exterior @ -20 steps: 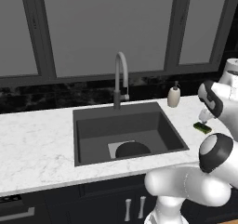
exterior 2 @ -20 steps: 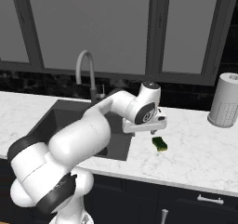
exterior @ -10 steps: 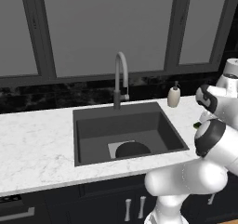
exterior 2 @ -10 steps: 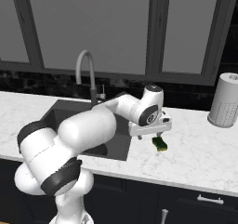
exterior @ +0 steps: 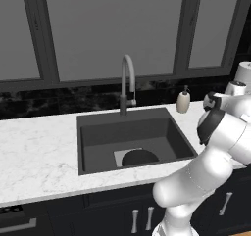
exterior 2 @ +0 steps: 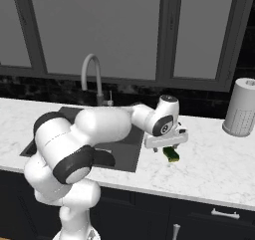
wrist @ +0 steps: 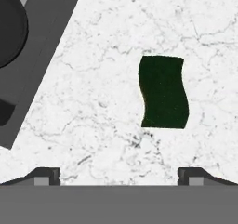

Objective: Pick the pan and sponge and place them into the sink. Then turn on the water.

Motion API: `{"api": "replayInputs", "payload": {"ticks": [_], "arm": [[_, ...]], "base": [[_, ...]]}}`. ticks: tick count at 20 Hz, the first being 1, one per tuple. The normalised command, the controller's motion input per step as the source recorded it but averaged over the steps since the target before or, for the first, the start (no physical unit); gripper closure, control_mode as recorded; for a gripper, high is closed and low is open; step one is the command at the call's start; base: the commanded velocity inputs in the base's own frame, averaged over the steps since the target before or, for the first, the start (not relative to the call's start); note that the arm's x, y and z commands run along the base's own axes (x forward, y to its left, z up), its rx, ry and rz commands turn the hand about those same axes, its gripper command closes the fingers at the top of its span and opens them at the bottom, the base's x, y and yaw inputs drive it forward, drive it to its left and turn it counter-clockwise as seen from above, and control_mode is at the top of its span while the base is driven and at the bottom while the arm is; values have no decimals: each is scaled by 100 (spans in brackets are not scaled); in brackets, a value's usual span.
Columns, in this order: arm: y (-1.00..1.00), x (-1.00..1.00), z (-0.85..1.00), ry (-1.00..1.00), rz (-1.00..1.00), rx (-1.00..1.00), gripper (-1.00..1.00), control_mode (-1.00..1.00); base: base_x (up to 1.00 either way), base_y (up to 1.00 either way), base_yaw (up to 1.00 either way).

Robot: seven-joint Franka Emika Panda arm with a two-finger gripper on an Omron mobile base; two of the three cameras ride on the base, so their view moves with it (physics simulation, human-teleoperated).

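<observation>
White marble counter (wrist: 102, 79), pan (exterior: 140, 157) already in the sink (exterior: 98, 137), sponge (wrist: 163, 92) lying on the marble right of the basin, gripper (wrist: 119, 174) spread wide just above it, empty.

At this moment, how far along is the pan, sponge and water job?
Done: the round black frying pan already lies in the dark grey sink basin. In hand: the open hand hangs over the small green sponge, which lies on the white marble countertop, not gripped. Left: grasp the sponge, put it in the sink, then turn on the arched grey faucet; no water shows.
</observation>
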Motion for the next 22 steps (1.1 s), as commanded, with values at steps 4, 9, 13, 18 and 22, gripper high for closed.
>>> {"api": "replayInputs", "payload": {"ticks": [4,9,13,18,22], "arm": [[-7,41,-11,4,2,0,-100,-100],[0,26,-11,0,4,0,-100,-100],[-9,15,-16,0,6,1,-100,-100],[-10,16,-27,0,6,0,-100,-100],[-3,9,-31,1,5,0,-100,-100]], "base": [[0,0,0],[0,0,0],[0,0,0],[0,0,0],[0,0,0]]}}
